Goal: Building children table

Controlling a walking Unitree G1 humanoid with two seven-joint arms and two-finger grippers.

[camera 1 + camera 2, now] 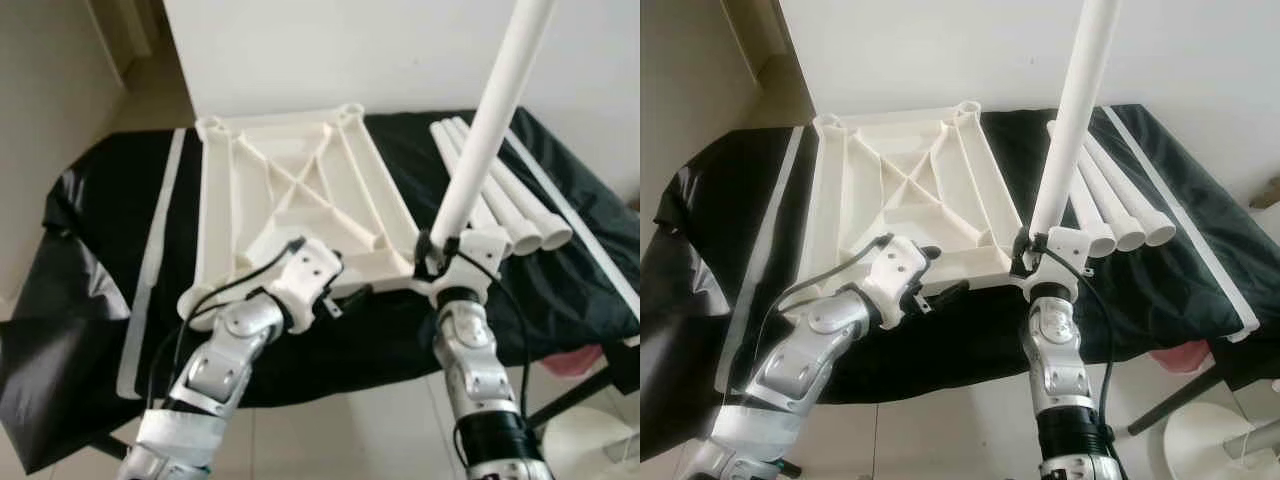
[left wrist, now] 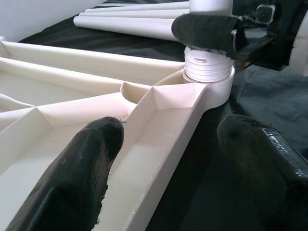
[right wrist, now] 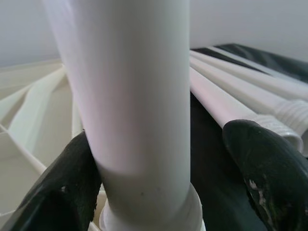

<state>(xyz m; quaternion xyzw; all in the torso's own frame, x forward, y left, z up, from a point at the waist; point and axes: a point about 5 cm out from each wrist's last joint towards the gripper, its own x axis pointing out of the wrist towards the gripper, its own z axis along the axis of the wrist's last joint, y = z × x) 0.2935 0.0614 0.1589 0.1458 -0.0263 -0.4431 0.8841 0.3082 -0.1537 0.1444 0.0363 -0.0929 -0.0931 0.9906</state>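
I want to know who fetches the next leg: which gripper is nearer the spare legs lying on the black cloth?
Right. The right gripper is open around the upright leg beside the spare legs; the left gripper sits on the tabletop's near edge, farther away.

White wall [image 1: 300, 50] behind a black-draped work surface [image 1: 90, 300], pale tiled floor [image 1: 350, 430] below.

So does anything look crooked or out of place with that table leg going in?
The leg between the right hand's open fingers stands about straight over the tabletop's near right corner socket. Its thread is still exposed, so it isn't fully seated. The left hand straddles the tabletop's edge.
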